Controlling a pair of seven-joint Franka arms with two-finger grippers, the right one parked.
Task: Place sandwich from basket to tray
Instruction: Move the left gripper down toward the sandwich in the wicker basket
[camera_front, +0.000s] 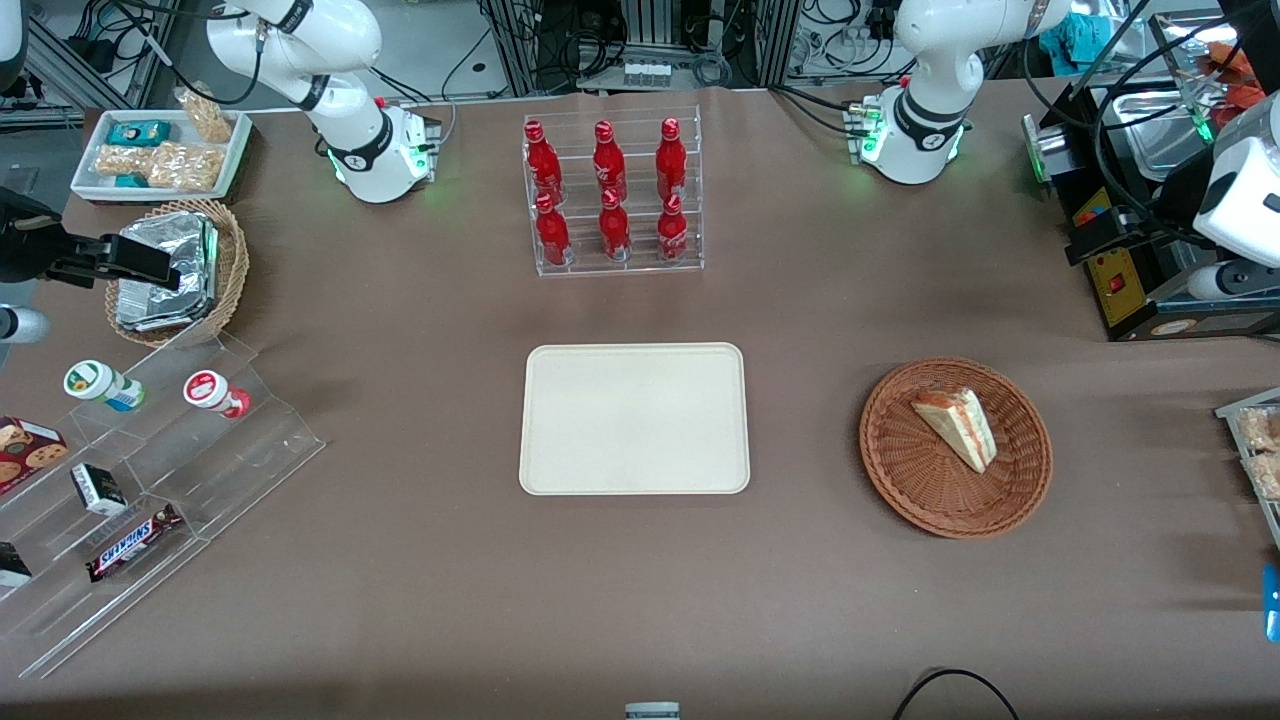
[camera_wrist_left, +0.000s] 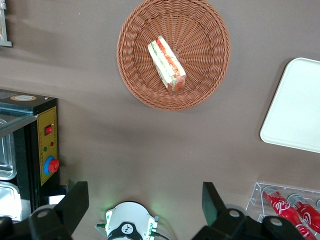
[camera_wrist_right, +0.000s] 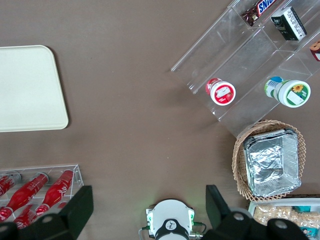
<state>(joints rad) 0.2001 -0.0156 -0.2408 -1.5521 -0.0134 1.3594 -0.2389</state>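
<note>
The sandwich, a white triangular wedge with red and green layers, lies on its side in the shallow reddish-brown wicker basket. The cream tray sits beside the basket, toward the parked arm's end, with nothing on it. My left gripper hangs high over the table near the working arm's end. It is farther from the front camera than the basket and well apart from it. Its fingers are spread wide open and hold nothing.
A clear rack of red bottles stands farther from the front camera than the tray. A black box with a yellow panel and red button sits below the gripper. A stepped acrylic stand and a foil-filled tan basket lie toward the parked arm's end.
</note>
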